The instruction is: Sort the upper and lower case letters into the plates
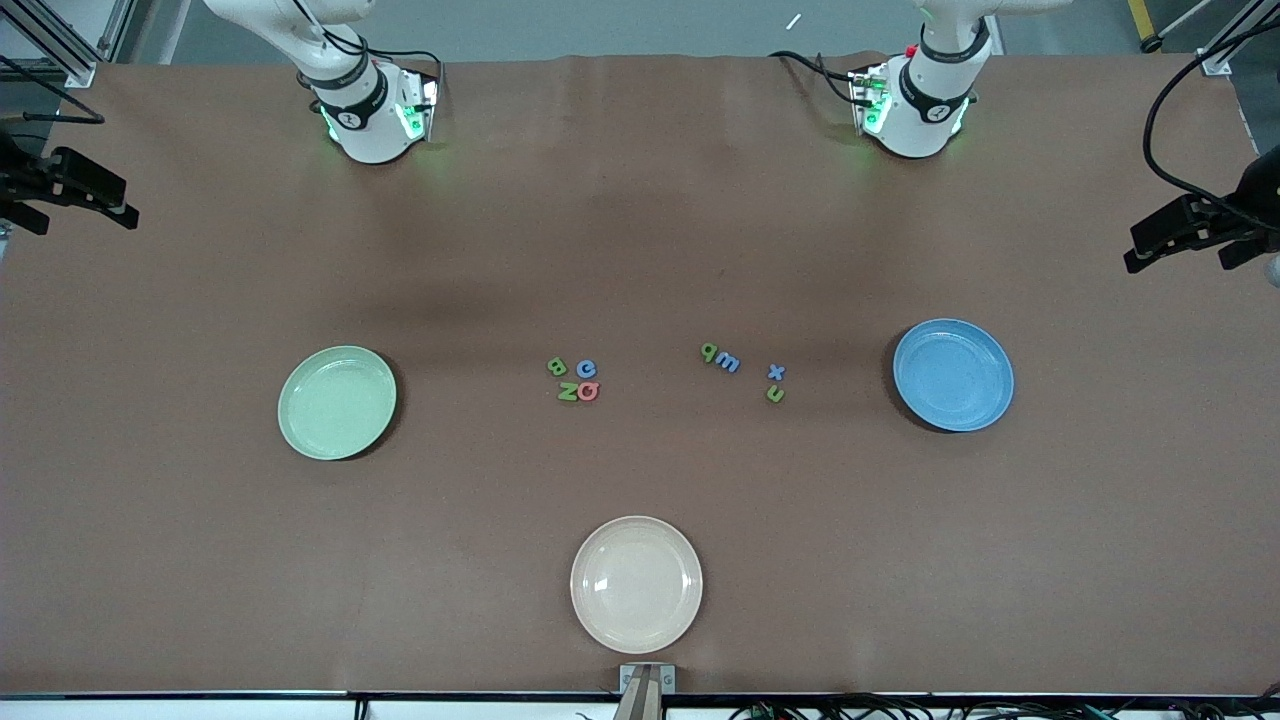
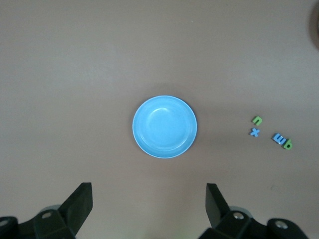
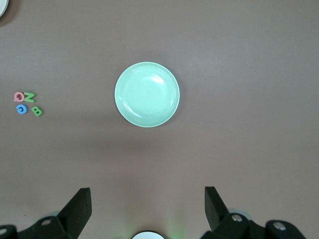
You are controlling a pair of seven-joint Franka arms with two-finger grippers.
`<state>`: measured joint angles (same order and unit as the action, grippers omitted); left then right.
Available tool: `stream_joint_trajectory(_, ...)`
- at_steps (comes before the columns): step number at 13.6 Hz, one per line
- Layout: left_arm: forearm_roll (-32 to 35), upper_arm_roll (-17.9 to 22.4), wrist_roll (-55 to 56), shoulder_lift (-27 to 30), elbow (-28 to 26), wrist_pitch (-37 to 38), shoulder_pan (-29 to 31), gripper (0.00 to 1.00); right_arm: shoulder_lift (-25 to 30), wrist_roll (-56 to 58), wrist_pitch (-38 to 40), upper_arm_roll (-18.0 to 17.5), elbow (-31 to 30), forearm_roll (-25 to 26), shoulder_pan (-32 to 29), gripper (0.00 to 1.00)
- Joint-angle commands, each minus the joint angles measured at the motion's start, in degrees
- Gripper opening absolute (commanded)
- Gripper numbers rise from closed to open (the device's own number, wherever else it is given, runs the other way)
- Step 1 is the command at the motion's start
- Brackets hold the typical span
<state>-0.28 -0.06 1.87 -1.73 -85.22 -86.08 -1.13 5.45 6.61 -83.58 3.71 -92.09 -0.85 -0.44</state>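
brown table (image 1: 640,250) fills my front view: capitals (image 1: 574,381) at centre, lowercase letters (image 1: 742,368) beside them, green plate (image 1: 337,402) lower left, blue plate (image 1: 953,375) right. left gripper (image 2: 149,211) and right gripper (image 3: 148,211) hang wide, empty. i'd pinch one edge letter squarely.

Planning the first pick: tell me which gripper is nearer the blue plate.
Left. The left gripper, open, hangs above the blue plate; the right gripper, open, hangs above the pale green plate toward the right arm's end.
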Motion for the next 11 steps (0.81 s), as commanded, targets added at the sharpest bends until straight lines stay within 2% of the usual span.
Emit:
stream_joint_trajectory(1,-2.8,-2.9,1.6,-3.2,0.0,0.5,-0.7,1.0,0.5,-0.2,0.3,-0.1,-0.5,0.4,-0.3,1.0)
stream_joint_trajectory(3,-4.9,-6.1,3.5,-7.0,-0.6,-1.4,-0.9,1.0,0.5,-0.2,0.3,-0.2,-0.5,0.4,0.0,1.0)
stream_joint_trajectory(5,-4.7,-9.7,6.6,-10.2,-3.7,-6.9,-2.1,1.0,0.5,-0.3,0.3,-0.1,-0.6,0.4,0.0,1.0)
stream_joint_trajectory(8,-4.3,-10.1,11.3,-13.1,-10.6,-19.3,-7.6,1.0,0.5,-0.3,0.2,-0.1,-0.6,0.5,-0.3,1.0)
stream_joint_trajectory(11,-3.9,-10.1,13.3,-18.3,-12.8,-27.7,-11.7,1.0,0.5,-0.2,0.3,-0.1,-0.5,0.5,-0.3,1.0)
